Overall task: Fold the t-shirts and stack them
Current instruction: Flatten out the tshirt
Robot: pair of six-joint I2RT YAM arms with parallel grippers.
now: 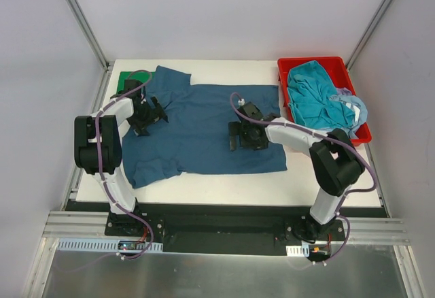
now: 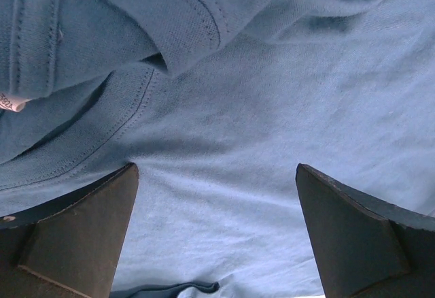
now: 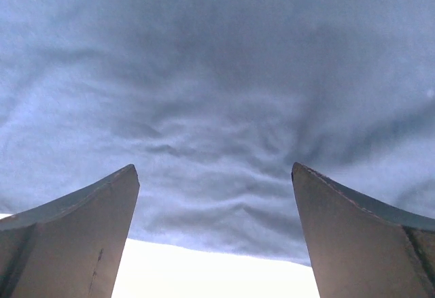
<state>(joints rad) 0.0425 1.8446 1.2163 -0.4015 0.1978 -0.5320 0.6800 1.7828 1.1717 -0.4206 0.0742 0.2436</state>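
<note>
A dark navy-blue t-shirt [image 1: 204, 124] lies spread flat on the white table [image 1: 326, 182], with its collar end to the left. My left gripper [image 1: 145, 116] is open and low over the shirt near the collar. The left wrist view shows its open jaws [image 2: 216, 169] above fabric, with the collar seam [image 2: 204, 22] and a label [image 2: 7, 102] ahead. My right gripper [image 1: 239, 135] is open over the shirt's middle. The right wrist view shows its empty jaws [image 3: 214, 167] above wrinkled fabric [image 3: 217, 107]. A bright green shirt [image 1: 126, 79] lies folded at the back left, partly under the navy sleeve.
A red bin [image 1: 353, 73] at the back right holds a crumpled teal shirt [image 1: 312, 97] and a pale blue one [image 1: 353, 104]. Grey walls and metal posts stand behind the table. A pale band [image 3: 211, 271] shows at the bottom of the right wrist view.
</note>
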